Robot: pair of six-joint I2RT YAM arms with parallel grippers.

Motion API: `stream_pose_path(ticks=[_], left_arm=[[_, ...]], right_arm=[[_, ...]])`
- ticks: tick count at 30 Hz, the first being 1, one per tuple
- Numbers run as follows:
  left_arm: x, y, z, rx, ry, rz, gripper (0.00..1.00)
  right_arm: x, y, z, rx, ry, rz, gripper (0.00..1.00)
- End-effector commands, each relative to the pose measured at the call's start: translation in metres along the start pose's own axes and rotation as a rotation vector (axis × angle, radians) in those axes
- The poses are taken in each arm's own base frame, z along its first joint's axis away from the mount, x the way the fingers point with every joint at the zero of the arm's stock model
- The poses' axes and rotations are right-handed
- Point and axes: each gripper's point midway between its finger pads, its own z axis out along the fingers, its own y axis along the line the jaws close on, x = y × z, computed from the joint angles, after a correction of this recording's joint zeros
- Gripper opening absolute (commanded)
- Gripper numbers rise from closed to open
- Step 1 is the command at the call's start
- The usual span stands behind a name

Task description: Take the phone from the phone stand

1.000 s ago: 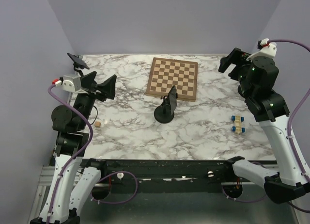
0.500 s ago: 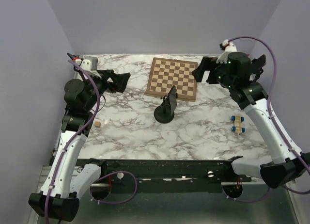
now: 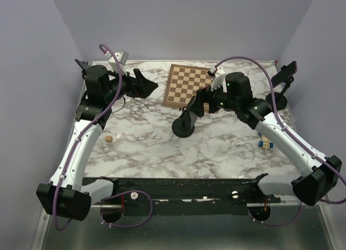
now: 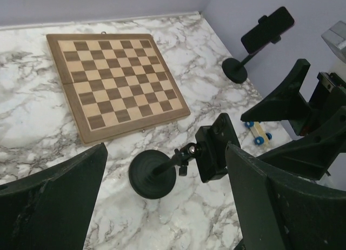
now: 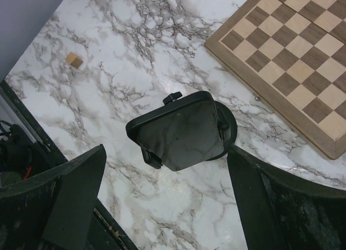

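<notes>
Right gripper, fingers spread, hovers just beside the phone, which sits tilted in the phone stand at mid-worktop, near the chessboard's near edge. Left gripper, also spread, hangs over the far-left corner, well apart.

Light was even & diffuse, from overhead; marble table bright, no hard glare. Shadows soft, e.g. faint one by phone stand base. Phone screen showed dull grey sheen. Wrist views sharp on tabletop; near fingers dark, little detail.
</notes>
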Motion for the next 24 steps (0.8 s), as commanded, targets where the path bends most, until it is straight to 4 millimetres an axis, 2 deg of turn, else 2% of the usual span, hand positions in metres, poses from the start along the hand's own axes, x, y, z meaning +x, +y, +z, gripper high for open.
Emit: stream_pose_path(ticks=[1, 4, 8, 10, 13, 19, 24], left_arm=[[0.009, -0.019, -0.002, 0.083, 0.066, -0.018, 0.98], [0.008, -0.024, -0.004, 0.095, 0.057, -0.006, 0.98], [0.007, -0.035, -0.006, 0.135, 0.049, 0.015, 0.99], [0.008, -0.04, -0.008, 0.159, 0.044, 0.038, 0.99], [0.006, -0.041, -0.009, 0.141, 0.031, 0.057, 0.98], [0.005, -0.045, -0.012, 0.15, 0.007, 0.072, 0.99], [0.004, -0.045, -0.013, 0.145, 0.0, 0.072, 0.99]], right_arm=[[-0.005, 0.001, 0.005, -0.014, -0.035, -0.018, 1.0], [-0.005, -0.007, 0.01, 0.026, -0.055, -0.012, 1.0], [-0.003, 0.003, 0.015, -0.062, -0.085, -0.082, 1.0], [-0.002, 0.001, 0.018, -0.061, -0.082, -0.098, 1.0], [0.004, -0.003, 0.025, -0.059, -0.059, -0.145, 1.0], [0.017, 0.006, 0.037, -0.151, -0.012, -0.172, 1.0], [0.019, 0.004, 0.043, -0.159, -0.011, -0.198, 1.0]])
